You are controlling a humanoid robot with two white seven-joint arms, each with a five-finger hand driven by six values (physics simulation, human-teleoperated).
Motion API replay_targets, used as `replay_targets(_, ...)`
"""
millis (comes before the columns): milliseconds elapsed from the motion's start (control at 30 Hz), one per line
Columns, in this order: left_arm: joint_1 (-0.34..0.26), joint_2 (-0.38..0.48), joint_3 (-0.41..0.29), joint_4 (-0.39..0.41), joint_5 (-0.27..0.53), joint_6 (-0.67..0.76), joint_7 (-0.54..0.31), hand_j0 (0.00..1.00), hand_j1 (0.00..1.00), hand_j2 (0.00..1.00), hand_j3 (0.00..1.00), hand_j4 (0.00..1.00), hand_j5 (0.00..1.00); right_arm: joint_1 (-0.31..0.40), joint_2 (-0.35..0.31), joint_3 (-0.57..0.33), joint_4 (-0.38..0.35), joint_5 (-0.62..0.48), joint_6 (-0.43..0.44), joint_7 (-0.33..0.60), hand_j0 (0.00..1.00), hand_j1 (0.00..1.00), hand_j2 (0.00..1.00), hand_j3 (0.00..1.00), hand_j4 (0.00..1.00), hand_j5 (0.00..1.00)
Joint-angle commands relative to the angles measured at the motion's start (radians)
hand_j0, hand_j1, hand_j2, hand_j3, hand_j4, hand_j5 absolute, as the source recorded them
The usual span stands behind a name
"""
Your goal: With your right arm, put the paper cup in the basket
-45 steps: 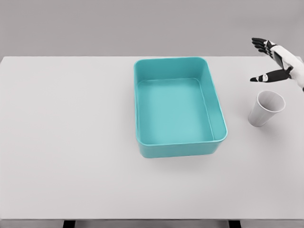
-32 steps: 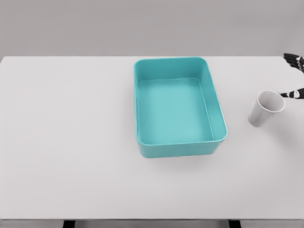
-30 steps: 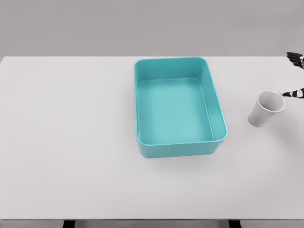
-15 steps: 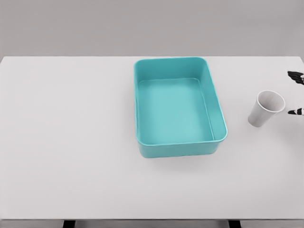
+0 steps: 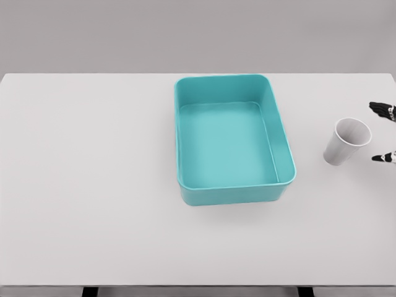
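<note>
standing upright on the white flat table (image 5: pixel 93 185), the white tapered paper cup (image 5: pixel 346 141) sits at 3 o'clock of the teal rectangular plastic basket (image 5: pixel 230 139), apart from it. right hand (image 5: pixel 385 133) at the frame's 3 o'clock edge: only black fingertips (image 5: pixel 378 107) show, spread, gripping nothing, just beside the cup.

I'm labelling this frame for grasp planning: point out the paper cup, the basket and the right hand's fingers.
paper cup (image 5: pixel 342 147): head view, on its side wall.
basket (image 5: pixel 287 147): head view, right rim.
right hand's fingers (image 5: pixel 382 109): head view, upper fingertips at the picture's edge.
</note>
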Motion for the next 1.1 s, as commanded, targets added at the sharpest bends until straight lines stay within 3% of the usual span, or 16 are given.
replay_targets(0,0.0,0.0,0.0,0.0,0.001,-0.002,0.0,1.0,1.0,1.0,1.0,1.0,1.0,0.0,0.004,0.0,-0.007,-0.022,0.002,0.0,1.0,1.0,1.0,1.0,1.0,1.0)
replay_targets(233,0.0,0.0,0.0,0.0,0.001,0.0,0.0,1.0,1.0,1.0,1.0,1.0,1.0,0.0,0.062,0.003,0.028,-0.022,0.002,0.0,1.0,1.0,1.0,1.0,1.0,1.0)
replay_targets(1067,0.0,0.0,0.0,0.0,-0.001,0.0,0.0,1.0,1.0,1.0,1.0,1.0,1.0,-0.058,0.103,0.052,0.117,-0.011,0.002,0.0,1.0,1.0,1.0,1.0,1.0,1.0)
